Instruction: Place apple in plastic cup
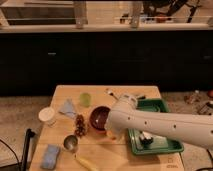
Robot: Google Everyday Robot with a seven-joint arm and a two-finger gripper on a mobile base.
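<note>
Apple point(113, 135) is seen only as a small yellow-orange patch on the wooden table point(125, 155), just beside the dark red bowl point(100, 118) and the green tray point(159, 145) — most of it is covered by the white arm point(160, 125). The gripper point(111, 130) is lowered at that spot, hidden under the arm; whether it is spread or closed on the fruit cannot be told. The plastic cup point(85, 99) — pale green, upright — is set well apart, beside a blue cloth point(67, 107).
</note>
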